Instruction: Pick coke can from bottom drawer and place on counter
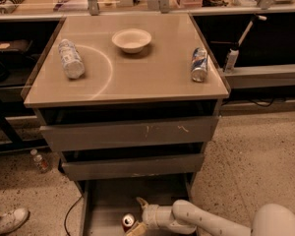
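Observation:
The coke can (128, 221) stands upright on the floor of the open bottom drawer (105, 203), near its front, at the bottom of the camera view. My gripper (138, 215) reaches in from the right and sits right next to the can. One finger (142, 202) points up behind the can and the other lies low in front of it. The can stands between or just left of the fingertips; contact is unclear. The counter (152, 75) is the tan square top above the drawers.
On the counter lie a clear plastic bottle (71, 59) at the left, a white bowl (132, 40) at the back middle and a blue-and-silver can (199, 64) at the right. Two shut grey drawers (130, 134) sit below. A small bottle (40, 161) and a shoe (7, 220) are on the floor at left.

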### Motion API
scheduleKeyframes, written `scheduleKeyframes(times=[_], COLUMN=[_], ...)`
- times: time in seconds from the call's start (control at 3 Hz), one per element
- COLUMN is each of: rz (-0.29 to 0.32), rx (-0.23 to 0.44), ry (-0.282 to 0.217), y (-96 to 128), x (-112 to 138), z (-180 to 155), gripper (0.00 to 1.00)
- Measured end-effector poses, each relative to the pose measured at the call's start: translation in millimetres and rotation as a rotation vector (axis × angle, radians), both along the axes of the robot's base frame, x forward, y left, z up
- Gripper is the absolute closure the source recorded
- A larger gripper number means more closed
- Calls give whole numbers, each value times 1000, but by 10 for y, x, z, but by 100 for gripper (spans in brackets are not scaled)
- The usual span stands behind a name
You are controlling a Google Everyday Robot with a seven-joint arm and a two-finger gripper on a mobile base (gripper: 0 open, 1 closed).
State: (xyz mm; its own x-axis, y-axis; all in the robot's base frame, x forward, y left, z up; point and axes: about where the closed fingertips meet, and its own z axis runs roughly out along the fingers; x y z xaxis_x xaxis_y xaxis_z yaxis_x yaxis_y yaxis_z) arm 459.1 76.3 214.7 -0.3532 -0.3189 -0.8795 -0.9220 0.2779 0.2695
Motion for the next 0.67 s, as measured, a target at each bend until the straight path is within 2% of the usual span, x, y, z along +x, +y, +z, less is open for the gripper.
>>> scheduleKeyframes(times=[0.33,0.67], rz=[36,61], rx=[-4,6], ry=[-6,-40], y=[117,235], x=[-68,-85], z=[-67,-58], gripper=[0,0])
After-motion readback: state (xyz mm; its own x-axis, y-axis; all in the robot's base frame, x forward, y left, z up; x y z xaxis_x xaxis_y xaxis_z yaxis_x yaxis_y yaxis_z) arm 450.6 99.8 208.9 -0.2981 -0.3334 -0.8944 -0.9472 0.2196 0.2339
